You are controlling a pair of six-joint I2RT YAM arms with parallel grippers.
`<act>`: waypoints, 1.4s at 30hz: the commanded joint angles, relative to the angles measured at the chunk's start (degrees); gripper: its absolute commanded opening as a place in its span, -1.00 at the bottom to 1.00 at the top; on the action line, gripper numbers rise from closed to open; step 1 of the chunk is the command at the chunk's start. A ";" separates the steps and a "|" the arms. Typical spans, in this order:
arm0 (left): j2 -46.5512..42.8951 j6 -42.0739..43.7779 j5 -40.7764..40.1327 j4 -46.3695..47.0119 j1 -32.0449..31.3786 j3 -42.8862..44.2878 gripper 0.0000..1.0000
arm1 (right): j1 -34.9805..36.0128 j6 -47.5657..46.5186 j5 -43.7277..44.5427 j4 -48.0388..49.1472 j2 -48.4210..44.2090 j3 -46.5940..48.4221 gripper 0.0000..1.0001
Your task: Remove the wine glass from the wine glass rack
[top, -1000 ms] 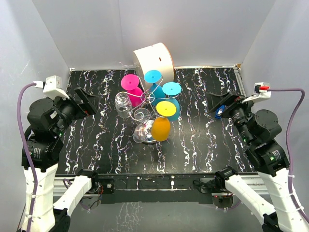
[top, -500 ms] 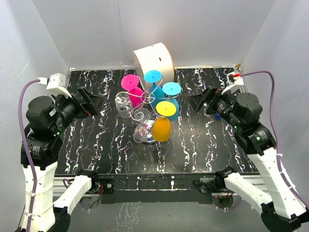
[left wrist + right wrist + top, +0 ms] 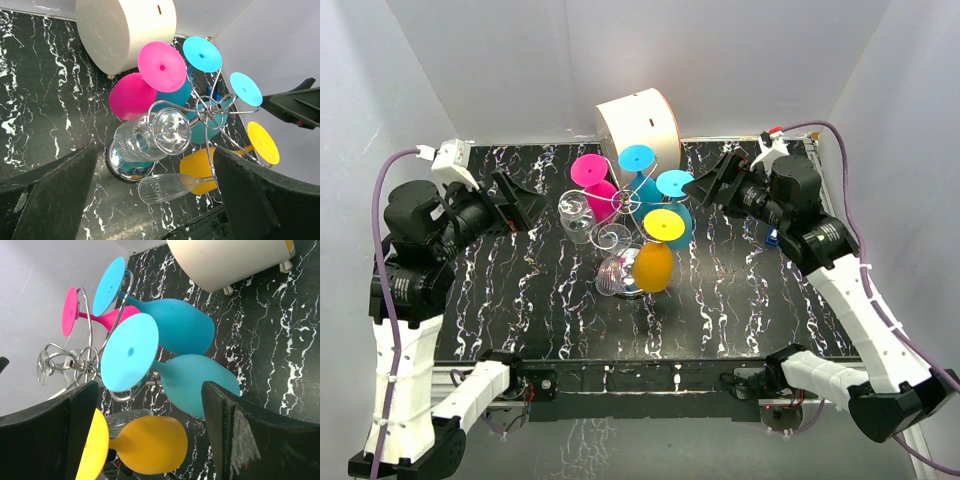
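silver wine glass rack (image 3: 616,207) hung with coloured and clear glasses (image 3: 663,225), left end effector (image 3: 523,203) apart, right end effector (image 3: 703,181) apart

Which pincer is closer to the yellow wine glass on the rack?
Right. The right pincer hovers right of the yellow wine glass, by a blue glass; the left pincer is across the rack, by the clear glass.

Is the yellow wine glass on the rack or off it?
On it, upside down: the yellow wine glass hangs by its foot from a wire arm of the rack.
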 commanded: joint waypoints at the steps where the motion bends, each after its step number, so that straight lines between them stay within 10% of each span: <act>1: -0.12 -1.13 3.45 1.33 0.32 1.63 0.97 | 0.27 1.98 -1.48 3.49 2.50 5.17 0.61; 42: -3.70 -3.11 2.23 -1.73 0.28 0.36 0.97 | -5.26 13.15 -14.78 14.57 12.76 3.99 -0.59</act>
